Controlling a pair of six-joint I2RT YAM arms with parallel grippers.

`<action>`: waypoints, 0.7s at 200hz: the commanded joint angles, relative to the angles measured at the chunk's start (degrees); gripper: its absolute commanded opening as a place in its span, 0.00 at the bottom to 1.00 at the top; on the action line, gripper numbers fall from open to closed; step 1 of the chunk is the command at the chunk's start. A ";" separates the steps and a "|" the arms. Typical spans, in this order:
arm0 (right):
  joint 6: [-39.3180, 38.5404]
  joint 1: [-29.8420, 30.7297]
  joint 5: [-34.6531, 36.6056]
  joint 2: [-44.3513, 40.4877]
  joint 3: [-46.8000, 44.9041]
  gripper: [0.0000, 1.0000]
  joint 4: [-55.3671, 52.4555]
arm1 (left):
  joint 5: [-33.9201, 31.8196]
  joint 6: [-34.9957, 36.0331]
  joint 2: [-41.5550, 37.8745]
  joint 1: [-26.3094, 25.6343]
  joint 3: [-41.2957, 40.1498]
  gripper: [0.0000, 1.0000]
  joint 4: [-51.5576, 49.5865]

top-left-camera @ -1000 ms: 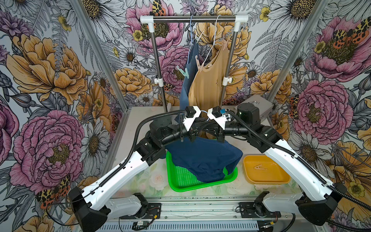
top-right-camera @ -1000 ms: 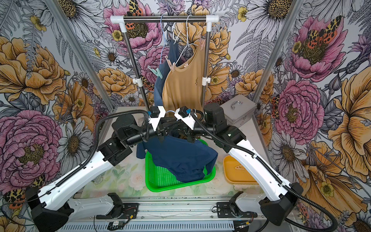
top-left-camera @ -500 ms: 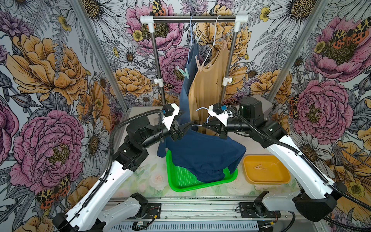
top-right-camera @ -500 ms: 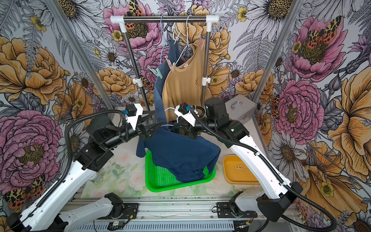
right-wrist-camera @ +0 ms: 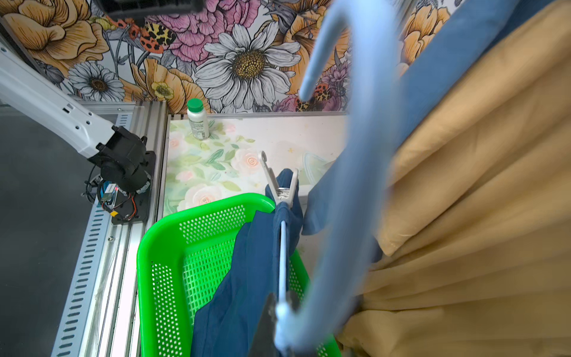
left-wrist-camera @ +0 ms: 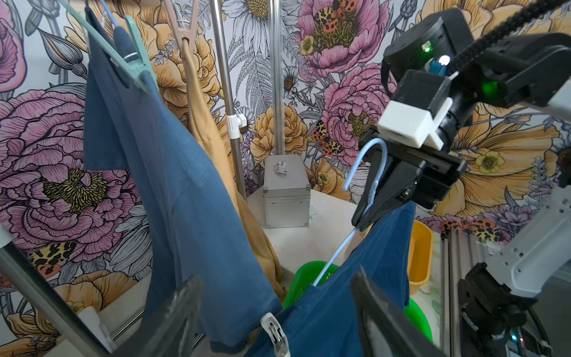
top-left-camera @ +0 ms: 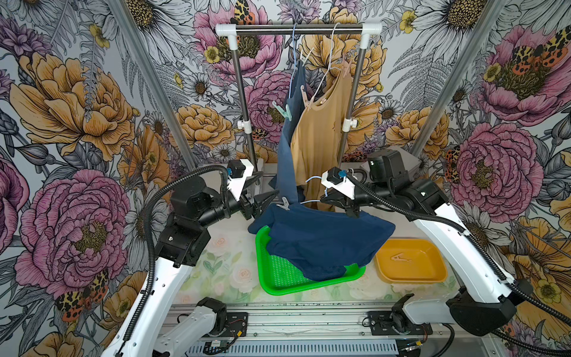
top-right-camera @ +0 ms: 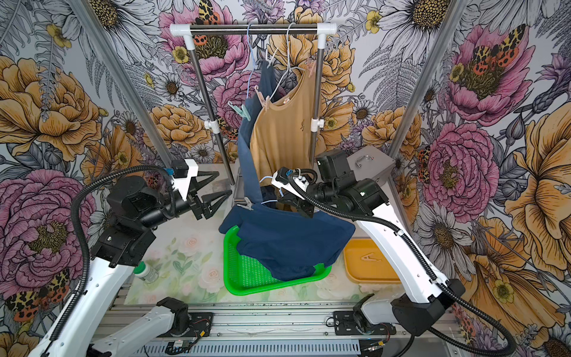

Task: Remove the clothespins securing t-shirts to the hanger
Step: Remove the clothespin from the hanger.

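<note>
Clock directions as read in a top view, 6 o'clock nearest me.

At 6 o'clock the green tray (top-left-camera: 309,286) sits on the counter (top-left-camera: 222,262); the orange tray (top-left-camera: 411,278) is just beside it at 4 o'clock, with one beige clothespin (top-left-camera: 401,257) lying in it; a green-capped bottle (top-right-camera: 147,272) is at 8 o'clock, near the left arm.

The navy t-shirt (top-left-camera: 324,241) droops into the green tray, lower part on the mesh, upper part lifted on a pale blue hanger (left-wrist-camera: 336,252).

Right end effector (left-wrist-camera: 362,218): closed narrow on that hanger's wire just below the hook; it holds hanger and shirt up over the tray.

A grey clothespin (top-left-camera: 283,204) pins the shirt's shoulder to the hanger at the 9 o'clock end, prongs pointing up.

Left end effector (top-right-camera: 224,183): wide, holding nothing; in the left wrist view the grey clothespin stands between its two fingers (left-wrist-camera: 182,309), with a gap on each side.

Farther off, at 12 o'clock, the slate blue t-shirt (top-left-camera: 285,148) and the tan t-shirt (top-left-camera: 318,136) hang from the rail (top-left-camera: 296,28); a mint clothespin (top-left-camera: 282,109) grips the blue one's shoulder; a beige-pink clothespin (top-left-camera: 304,95) grips the tan one's nearer shoulder; a pink clothespin (top-left-camera: 347,63) grips its farther shoulder.

A grey metal box (top-right-camera: 367,163) stands at 1 o'clock, behind the right arm.
</note>
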 commanded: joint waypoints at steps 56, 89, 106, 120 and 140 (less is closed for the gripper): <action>-8.71 2.50 4.10 -3.23 -7.51 0.00 -1.15 | 11.35 20.23 -4.88 2.97 -12.57 0.80 -5.14; -9.49 3.62 5.05 -4.32 -9.10 0.00 -1.23 | 3.53 31.39 -3.98 -1.45 -14.71 0.79 -9.96; -9.75 4.47 5.75 -4.48 -9.73 0.00 -1.29 | -1.57 35.05 -2.34 -5.06 -14.93 0.79 -11.49; -10.12 5.11 6.54 -4.58 -10.04 0.00 -1.54 | -3.53 36.63 -0.24 -7.23 -14.87 0.79 -12.14; -10.83 5.79 7.47 -4.66 -10.23 0.00 -2.06 | -6.73 39.12 3.26 -10.08 -14.42 0.79 -13.80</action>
